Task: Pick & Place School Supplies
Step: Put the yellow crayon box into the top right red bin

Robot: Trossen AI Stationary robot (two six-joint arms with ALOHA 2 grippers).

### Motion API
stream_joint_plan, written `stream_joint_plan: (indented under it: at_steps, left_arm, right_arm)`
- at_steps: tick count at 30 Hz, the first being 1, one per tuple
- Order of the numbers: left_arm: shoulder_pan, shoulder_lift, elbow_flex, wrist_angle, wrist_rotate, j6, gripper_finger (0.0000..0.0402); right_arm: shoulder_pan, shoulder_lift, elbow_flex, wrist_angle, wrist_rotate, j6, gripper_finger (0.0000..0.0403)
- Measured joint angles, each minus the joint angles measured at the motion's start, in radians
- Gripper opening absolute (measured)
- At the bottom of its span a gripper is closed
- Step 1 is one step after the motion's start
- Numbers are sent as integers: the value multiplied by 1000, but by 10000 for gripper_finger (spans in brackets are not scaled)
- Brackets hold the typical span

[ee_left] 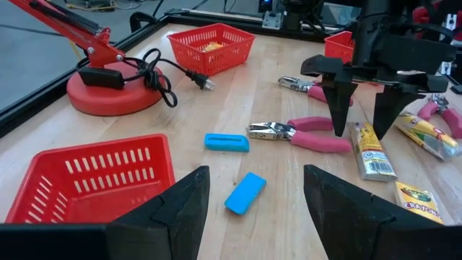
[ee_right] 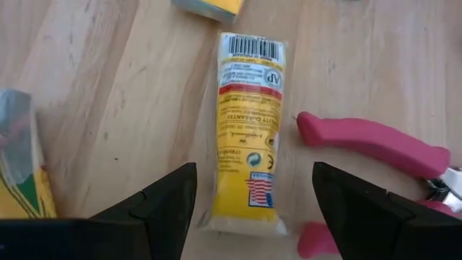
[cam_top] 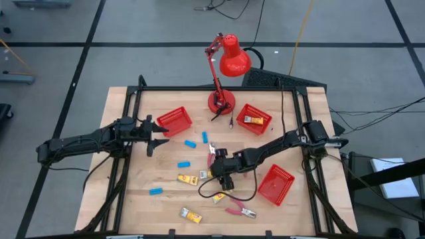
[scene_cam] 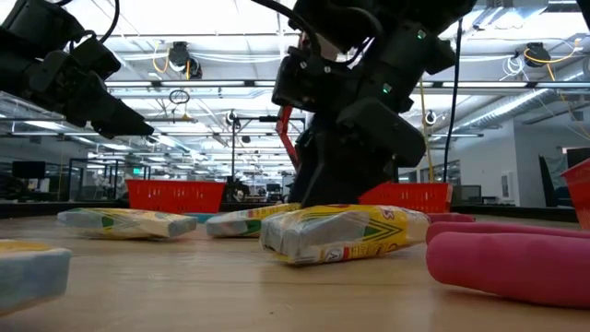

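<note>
The right gripper (ee_right: 249,206) hung spread wide right over a yellow packet (ee_right: 247,137) mid-bench, fingers straddling its long axis, looked lined up for a grab. The left gripper (ee_left: 253,198), also spread, waited farther off near the left edge.

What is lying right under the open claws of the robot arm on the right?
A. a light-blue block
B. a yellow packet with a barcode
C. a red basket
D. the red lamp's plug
B: the right wrist view shows the right gripper open and straddling a yellow packet with a barcode at its far end, lying flat on the wooden table, with pink-handled pliers beside it.
</note>
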Motion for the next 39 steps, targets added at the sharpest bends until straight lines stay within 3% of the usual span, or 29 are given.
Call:
stream_joint_plan:
  at_steps: [12,20,27,35,39]
  left_arm:
    - [0,0,0,0,0,-1,228]
    - [0,0,0,-1,0,-3,228]
    - [0,0,-1,-5,-2,2,228]
    - [0,0,-2,-12,-1,7,227]
    - [0,0,-25,8,-1,9,227]
  right_arm:
    - [6,2,0,25,0,20,196]
    - [17,73,3,88,0,27,163]
    - [22,70,1,128,2,27,67]
    - [43,68,-1,171,9,15,67]
    - [64,59,-3,200,91,-31,67]
